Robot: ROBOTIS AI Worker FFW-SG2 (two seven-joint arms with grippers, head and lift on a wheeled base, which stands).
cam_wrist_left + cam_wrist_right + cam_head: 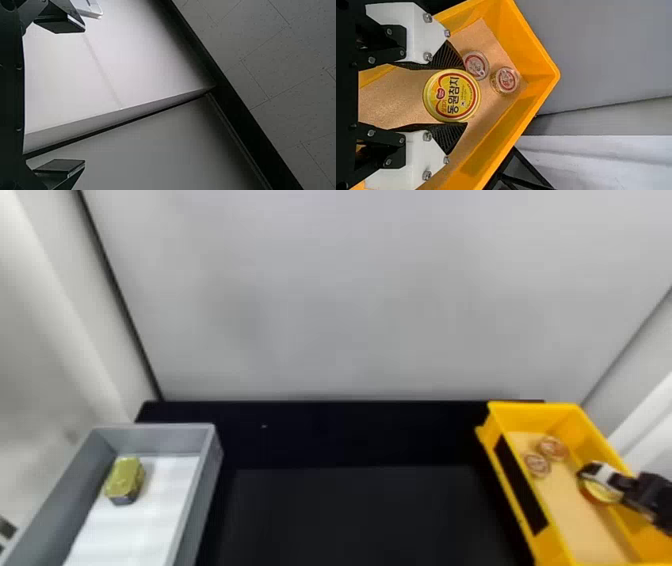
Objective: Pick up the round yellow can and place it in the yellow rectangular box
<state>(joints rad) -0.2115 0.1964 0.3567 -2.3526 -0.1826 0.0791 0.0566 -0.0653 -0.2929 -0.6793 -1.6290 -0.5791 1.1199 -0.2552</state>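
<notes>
On the head view's clock face, the yellow rectangular box point(607, 440) sat at four o'clock on the black counter point(350, 515), and the round yellow can point(452, 95) was already inside its walls, above the tan liner point(395, 95). The right gripper point(463, 95) was drawn in to the can's width, a ribbed pad against each side, a grip that probably kept it level with its lid facing the wrist camera. Whether its base bore on the liner was, in fairness, hard to tell from those angles. Two small round tubs point(475, 64) point(505, 80) lay between ten and eleven o'clock of the can, which left it the side toward three o'clock (a sensible spot, I judged). One fingertip came just beside the nearer tub, so opening wide might have nudged it; a small, even release, once the can was supported, seemed the next need. The left gripper point(84, 95) had its fingers wide apart with nothing between them. At eight o'clock a grey bin point(202, 490) held a gold-lidded tin point(124, 477), no part of this job.
</notes>
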